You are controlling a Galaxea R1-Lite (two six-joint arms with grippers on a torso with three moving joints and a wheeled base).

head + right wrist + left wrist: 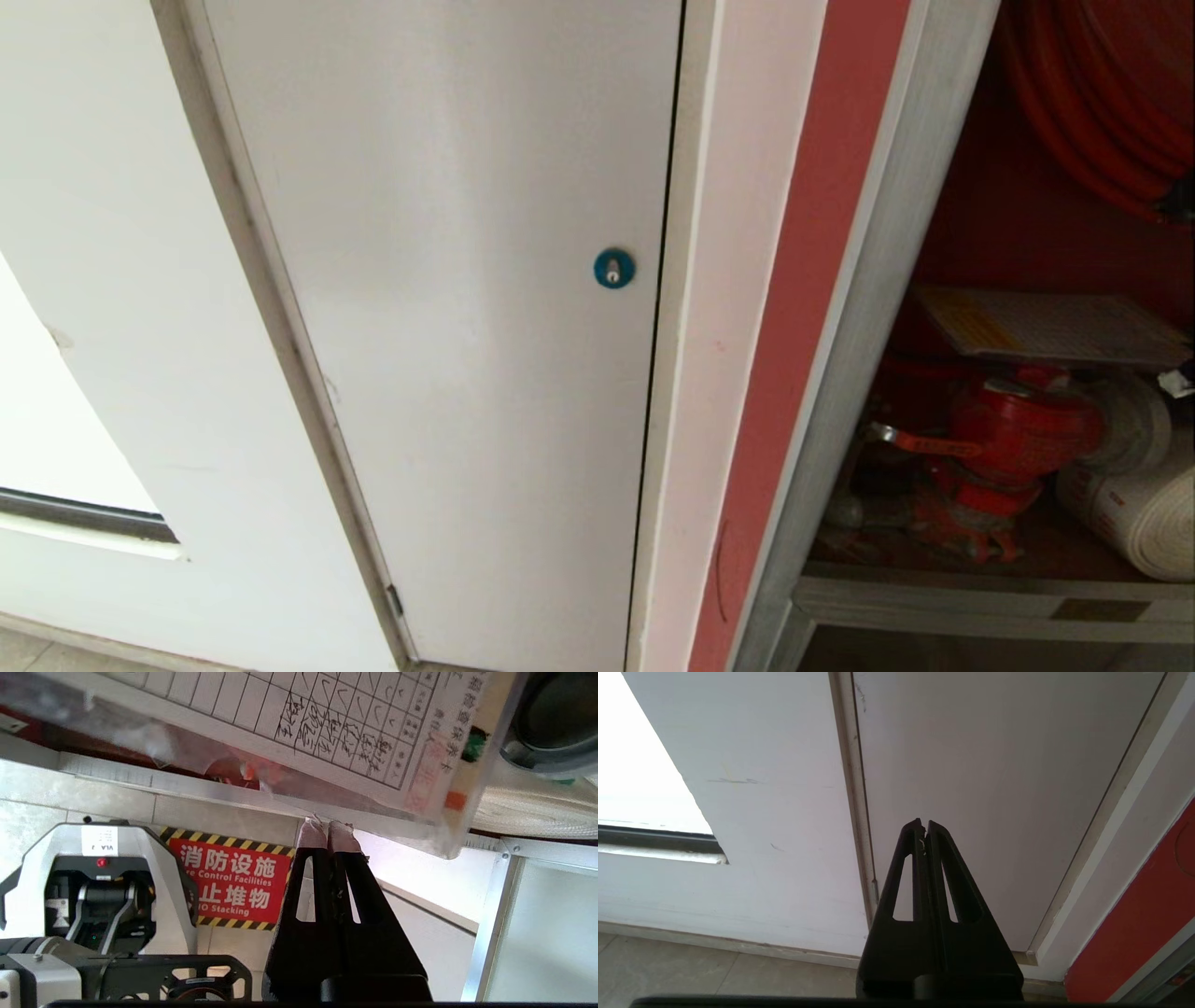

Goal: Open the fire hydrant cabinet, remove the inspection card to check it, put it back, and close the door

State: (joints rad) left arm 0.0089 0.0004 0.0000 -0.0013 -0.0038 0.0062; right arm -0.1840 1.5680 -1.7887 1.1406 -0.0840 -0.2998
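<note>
One card [327, 723], in a clear sleeve, is pinched by its edge in the closed right pincer [328, 826] at the open cabinet [859, 308]. Thin edge grip: it could slip or snag the valve [1013, 429]. Left pincer [923, 825] closed, empty.

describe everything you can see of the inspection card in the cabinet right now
The inspection card is a thin, flat, pale grey-white sheet with a yellowish band along one end, seemingly in a clear plastic sleeve. It lies roughly level inside the red-walled fire hydrant cabinet, above the red valve. In the right wrist view it shows a ruled grid of handwritten ticks and characters. The right gripper, fingers shut, has its tips at the card's edge; whether it pinches that edge cannot be told.
</note>
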